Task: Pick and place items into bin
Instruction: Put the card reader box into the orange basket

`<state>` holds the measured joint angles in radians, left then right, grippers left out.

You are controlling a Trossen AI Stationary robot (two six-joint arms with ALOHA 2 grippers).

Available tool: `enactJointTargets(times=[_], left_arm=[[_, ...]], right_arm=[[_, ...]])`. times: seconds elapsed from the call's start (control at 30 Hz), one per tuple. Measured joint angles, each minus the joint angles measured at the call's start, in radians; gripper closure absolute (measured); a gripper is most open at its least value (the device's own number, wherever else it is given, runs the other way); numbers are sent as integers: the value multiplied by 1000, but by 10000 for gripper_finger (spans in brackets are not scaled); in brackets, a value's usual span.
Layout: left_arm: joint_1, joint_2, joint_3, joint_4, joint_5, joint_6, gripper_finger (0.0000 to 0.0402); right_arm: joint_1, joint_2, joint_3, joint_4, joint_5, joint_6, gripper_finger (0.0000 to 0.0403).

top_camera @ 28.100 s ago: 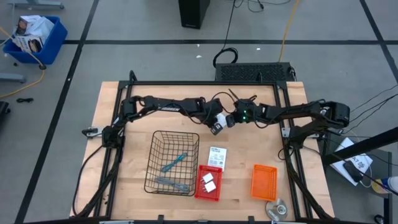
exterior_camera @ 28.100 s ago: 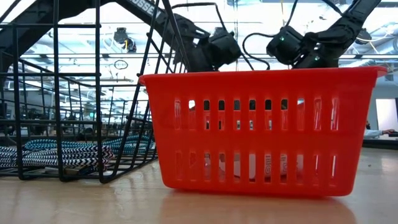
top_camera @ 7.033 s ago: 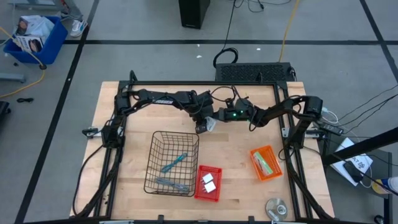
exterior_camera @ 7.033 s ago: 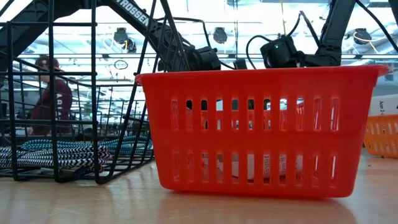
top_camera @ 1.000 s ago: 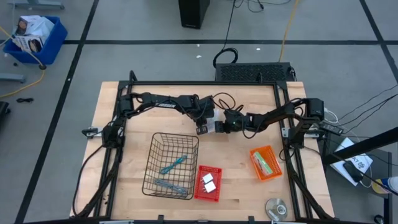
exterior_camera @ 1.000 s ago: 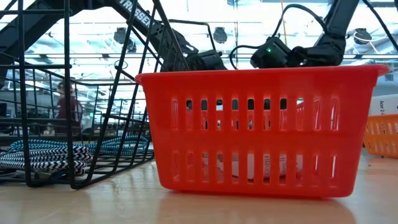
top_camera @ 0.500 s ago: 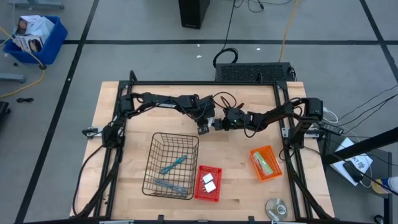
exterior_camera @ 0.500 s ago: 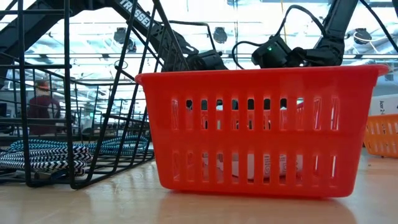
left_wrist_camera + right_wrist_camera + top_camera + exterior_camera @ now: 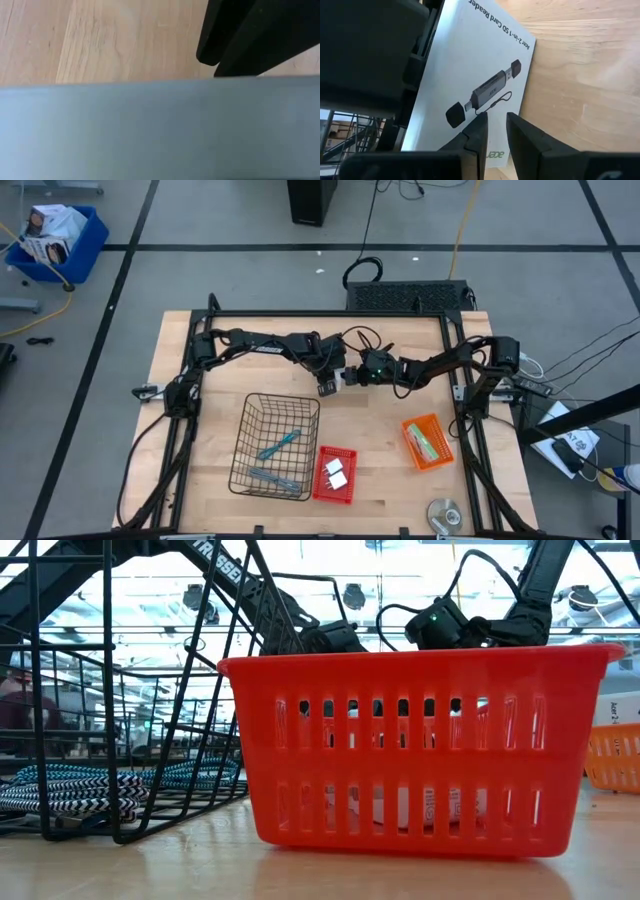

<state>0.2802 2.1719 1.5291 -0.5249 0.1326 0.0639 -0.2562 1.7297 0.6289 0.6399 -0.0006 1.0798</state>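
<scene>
Two dark arms meet over the far middle of the tabletop (image 9: 380, 480), the left arm from the left side and the right arm from the right side. The left claw (image 9: 328, 386) points toward the near side and pinches a white card (image 9: 340, 378) by one edge, above the bare wood and just beyond the far rim of the wire basket (image 9: 245, 430). In the right wrist view this card (image 9: 470, 65) shows a printed picture of a small card reader, and it stands tilted with the dark left claw on its edge. In the left wrist view a pale flat surface, very close, fills the lower half, and wood shows beyond it.

The right claw (image 9: 352, 377) is just beside the card, on its right. Its fingers (image 9: 476, 136) are slightly open with a small gap, and they pinch nothing; the card is just in front of them.

The wire basket stands on the near left part and holds two slim items, one teal (image 9: 280, 441) and one grey (image 9: 272, 474). Just beside it on the right is a red bin (image 9: 322, 470) with two small white blocks (image 9: 334, 473) inside. In the low view the red bin (image 9: 420, 750) is closest and hides most of the tabletop behind it. Farther right, apart from the others, an orange bin (image 9: 411, 442) holds flat cards with green print (image 9: 432, 442). A round silver disc (image 9: 444, 513) lies near the right near corner, outside every bin
</scene>
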Motion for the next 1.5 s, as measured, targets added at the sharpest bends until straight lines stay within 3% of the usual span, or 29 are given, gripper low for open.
enactJointTargets(times=[1.17, 1.5], left_arm=[[1, -12, 0, -83, -7, -17, 371], [1, -43, -3, -186, -213, -23, 371]], right_arm=[[30, -1, 2, -48, -4, 12, 335], [29, -1, 2, -31, -1, 7, 335]])
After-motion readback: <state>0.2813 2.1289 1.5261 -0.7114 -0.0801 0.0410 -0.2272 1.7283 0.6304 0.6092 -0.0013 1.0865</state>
